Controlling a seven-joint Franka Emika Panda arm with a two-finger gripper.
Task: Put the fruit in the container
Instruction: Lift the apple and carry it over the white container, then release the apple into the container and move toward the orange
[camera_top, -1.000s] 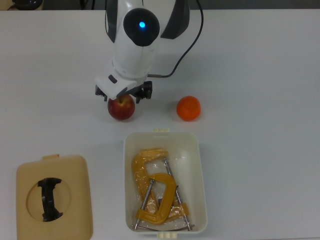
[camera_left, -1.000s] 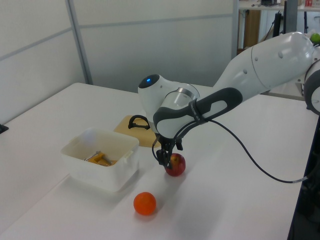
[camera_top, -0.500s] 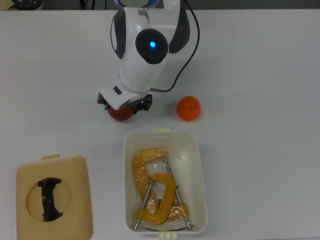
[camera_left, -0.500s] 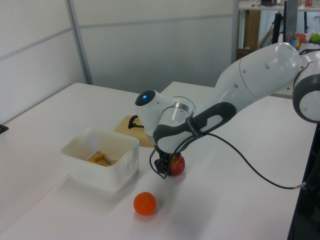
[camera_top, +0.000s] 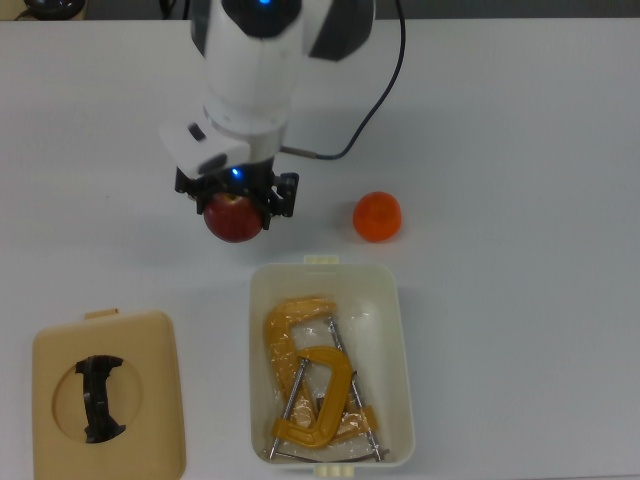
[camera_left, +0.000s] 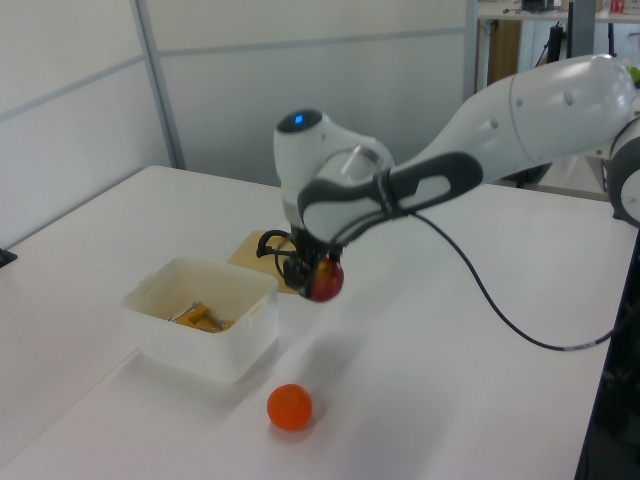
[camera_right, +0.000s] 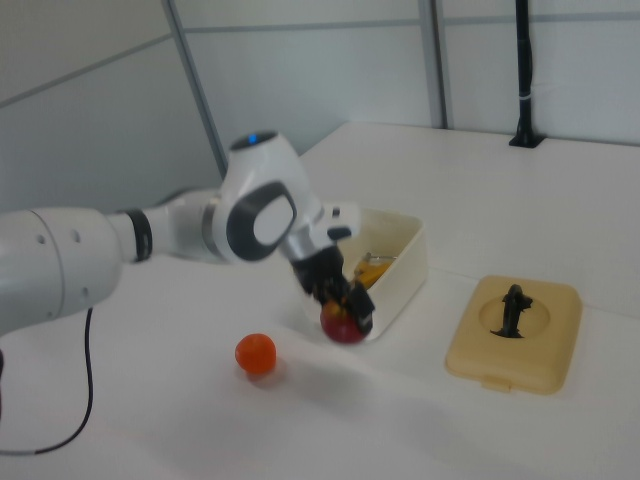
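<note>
Lifting off the tabletop (camera_top: 520, 120) since a moment before, your tool (camera_top: 236, 205) stayed clamped on the apple (camera_top: 234, 217), beside the tub (camera_top: 404, 350); orange (camera_top: 377, 217) waited. Carry over next.

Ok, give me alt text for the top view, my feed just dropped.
The gripper holds the red apple just beyond the short end of the white container, which holds a yellow C-clamp. The orange sits on the table to the top view's right of the apple; a beige lid lies at lower left.
</note>
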